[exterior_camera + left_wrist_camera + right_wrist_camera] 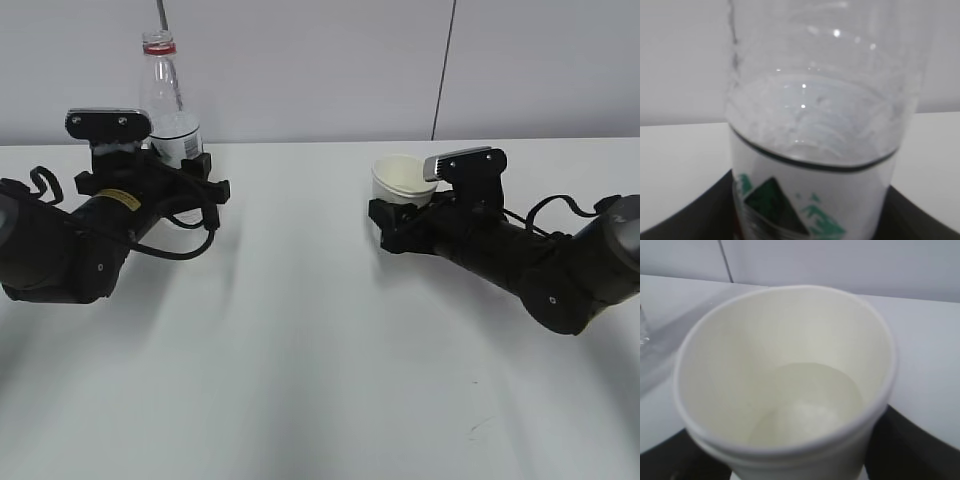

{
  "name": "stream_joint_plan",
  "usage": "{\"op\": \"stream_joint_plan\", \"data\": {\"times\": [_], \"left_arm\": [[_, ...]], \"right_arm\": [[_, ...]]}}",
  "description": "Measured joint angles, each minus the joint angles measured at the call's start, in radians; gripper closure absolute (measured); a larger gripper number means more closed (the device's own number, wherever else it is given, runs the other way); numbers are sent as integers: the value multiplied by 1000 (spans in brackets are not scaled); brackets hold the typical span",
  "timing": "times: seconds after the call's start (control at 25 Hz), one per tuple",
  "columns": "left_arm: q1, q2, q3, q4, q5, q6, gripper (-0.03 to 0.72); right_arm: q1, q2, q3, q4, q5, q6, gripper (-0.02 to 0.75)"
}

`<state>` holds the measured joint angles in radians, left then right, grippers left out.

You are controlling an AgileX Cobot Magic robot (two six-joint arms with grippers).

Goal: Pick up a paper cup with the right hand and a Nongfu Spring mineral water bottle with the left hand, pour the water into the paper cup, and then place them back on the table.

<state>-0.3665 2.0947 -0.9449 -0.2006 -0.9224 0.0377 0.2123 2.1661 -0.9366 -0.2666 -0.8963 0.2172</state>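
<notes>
Fingers on my left hand sit either side of the Nongfu Spring mineral water bottle, which stands upright at the back left of the bench; whether they already pinch it I cannot tell. Right hand fingers flank the paper cup at mid-bench, grip equally unclear. My worry: squeezing hard could crumple the thin tapered cup or dent the smooth clear plastic, uncapped, spilling water.

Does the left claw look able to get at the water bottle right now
Probably yes: the left claw is already right at the bottle, dark fingers on both sides of its label, nothing between them.
</notes>
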Motion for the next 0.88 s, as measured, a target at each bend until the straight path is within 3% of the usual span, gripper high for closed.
{"op": "stream_joint_plan", "data": {"times": [0.32,0.88], "left_arm": [[0,0,0,35,-7,10,270],[0,0,0,36,-6,11,270]], "right_arm": [[0,7,0,171,15,-92,232],[0,99,-69,235,2,-136,232]]}}
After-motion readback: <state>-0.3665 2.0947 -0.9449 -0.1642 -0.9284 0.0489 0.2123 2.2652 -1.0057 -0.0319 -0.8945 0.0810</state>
